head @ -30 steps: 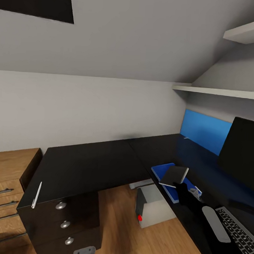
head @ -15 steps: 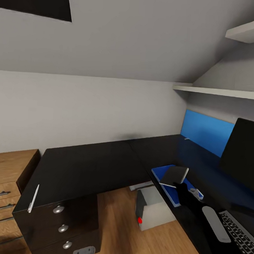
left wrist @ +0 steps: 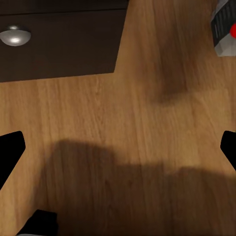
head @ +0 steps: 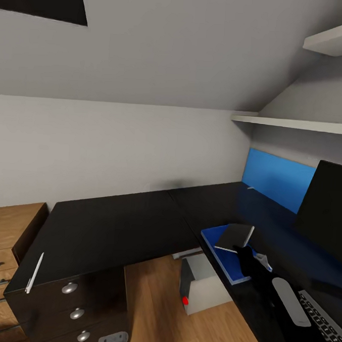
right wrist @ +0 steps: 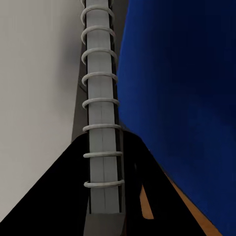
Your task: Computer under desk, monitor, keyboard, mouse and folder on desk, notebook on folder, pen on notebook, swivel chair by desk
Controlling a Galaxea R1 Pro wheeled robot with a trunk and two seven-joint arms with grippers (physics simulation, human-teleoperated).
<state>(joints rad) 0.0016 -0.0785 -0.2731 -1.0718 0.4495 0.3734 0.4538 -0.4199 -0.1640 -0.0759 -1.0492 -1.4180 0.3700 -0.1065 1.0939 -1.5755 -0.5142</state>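
Though unlabelled, notebook (head: 235, 236) tilts over folder (head: 225, 255).

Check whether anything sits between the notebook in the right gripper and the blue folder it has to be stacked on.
Nothing visible does. The right gripper holds the notebook tilted just above the folder, whose bare blue top shows beside the notebook's spiral. The pen lies far off at the desk's other end.
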